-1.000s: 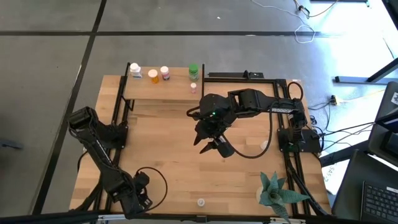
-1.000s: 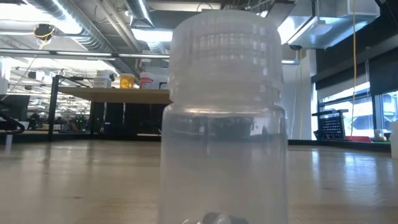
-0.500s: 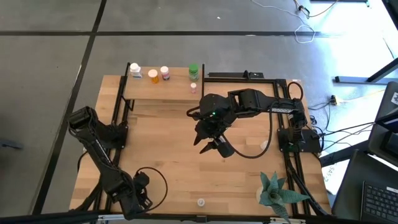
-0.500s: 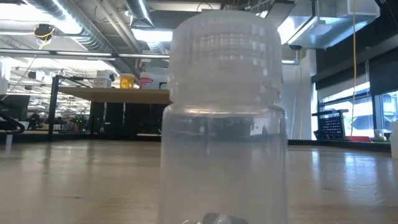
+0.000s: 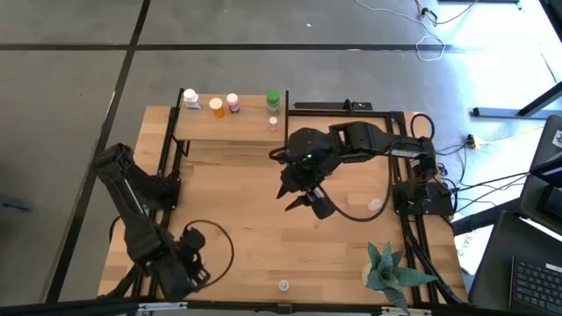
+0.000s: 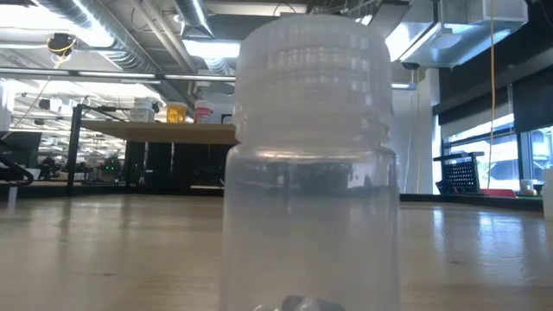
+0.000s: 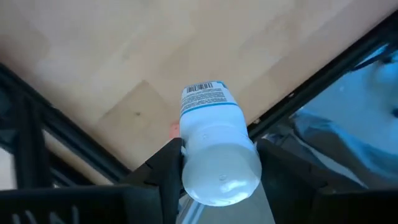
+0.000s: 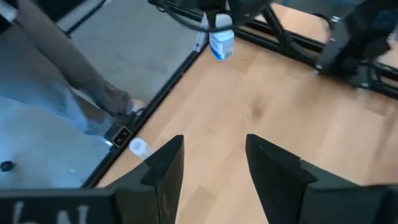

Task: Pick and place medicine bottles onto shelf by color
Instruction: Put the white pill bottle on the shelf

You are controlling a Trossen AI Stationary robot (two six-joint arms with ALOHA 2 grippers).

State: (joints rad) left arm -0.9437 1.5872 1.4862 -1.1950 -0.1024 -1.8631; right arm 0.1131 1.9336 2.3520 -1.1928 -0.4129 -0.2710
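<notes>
The left claw (image 7: pixel 217 180) is clamped on a white blue-labelled pill bottle (image 7: pixel 217 149) above the near-left wooden bench (image 5: pixel 246 228). Next: carry it to the light wood shelf (image 5: pixel 237 123). Right claw (image 8: pixel 208 165) waits, apart.

A white medicine bottle (image 7: pixel 217 149) carries a light-blue band and a black barcode. On the light wood shelf (image 5: pixel 224 128) stand white (image 5: pixel 190 99), orange (image 5: pixel 216 106), pink-lidded (image 5: pixel 273 124) and green (image 5: pixel 273 99) bottles; a clear bottle (image 6: pixel 309 164) looks frosted.
</notes>
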